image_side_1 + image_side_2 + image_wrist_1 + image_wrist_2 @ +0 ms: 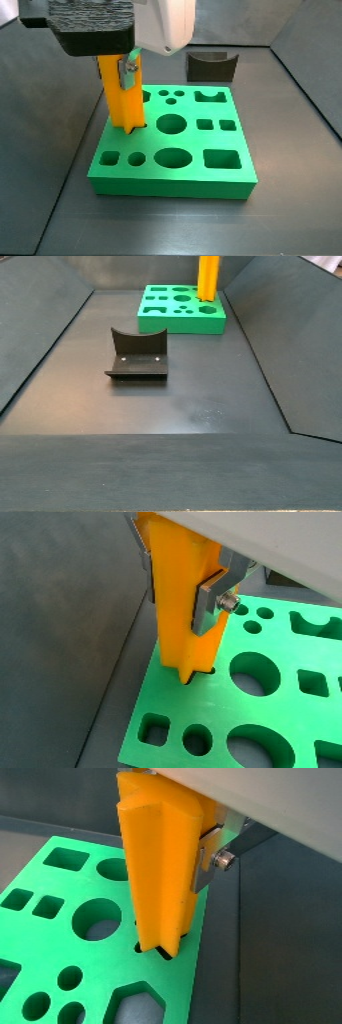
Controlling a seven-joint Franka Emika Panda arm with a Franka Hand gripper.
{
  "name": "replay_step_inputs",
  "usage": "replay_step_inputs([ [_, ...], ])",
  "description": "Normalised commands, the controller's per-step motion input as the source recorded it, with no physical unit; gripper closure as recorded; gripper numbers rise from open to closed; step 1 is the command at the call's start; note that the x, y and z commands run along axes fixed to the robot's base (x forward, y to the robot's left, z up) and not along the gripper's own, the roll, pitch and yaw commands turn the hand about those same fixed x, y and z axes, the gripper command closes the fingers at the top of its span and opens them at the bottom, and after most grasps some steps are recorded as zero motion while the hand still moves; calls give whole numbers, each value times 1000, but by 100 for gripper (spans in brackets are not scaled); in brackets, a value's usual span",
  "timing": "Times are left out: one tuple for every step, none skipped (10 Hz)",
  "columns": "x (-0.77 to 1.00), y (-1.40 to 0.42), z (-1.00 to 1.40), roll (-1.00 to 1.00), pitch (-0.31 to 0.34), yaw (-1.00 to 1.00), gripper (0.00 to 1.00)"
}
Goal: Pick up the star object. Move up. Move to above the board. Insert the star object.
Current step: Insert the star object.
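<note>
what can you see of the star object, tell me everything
The star object is a tall, bright orange prism with ridged sides, plastic-looking and matte. It stands upright, its lower tip just over a hole near one edge of the green board, not yet seated. The gripper is shut on its upper part; a silver finger presses one side in both wrist views. Its top end shows in one wrist view.

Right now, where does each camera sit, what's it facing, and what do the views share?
Wrist view: on the arm, looking down the star object into the board; a tool finger shows.
Wrist view: opposite side of the star object; a finger plate shows.
Side view: beside the board, looking down; tool and wrist show.
Side view: far end of the floor, past the dark grey U-shaped block; no robot shows.
All share board and star.
</note>
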Motion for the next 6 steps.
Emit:
replay_step_inputs([
  [0, 0, -26, 0, 0, -3, 100],
  [0, 0, -131, 31, 0, -6, 100],
  [0, 0, -194, 79, 0, -26, 100],
  [0, 0, -211, 94, 0, -31, 100],
  [0, 0, -194, 90, 0, -34, 100],
  [6, 0, -166, 77, 0, -43, 100],
])
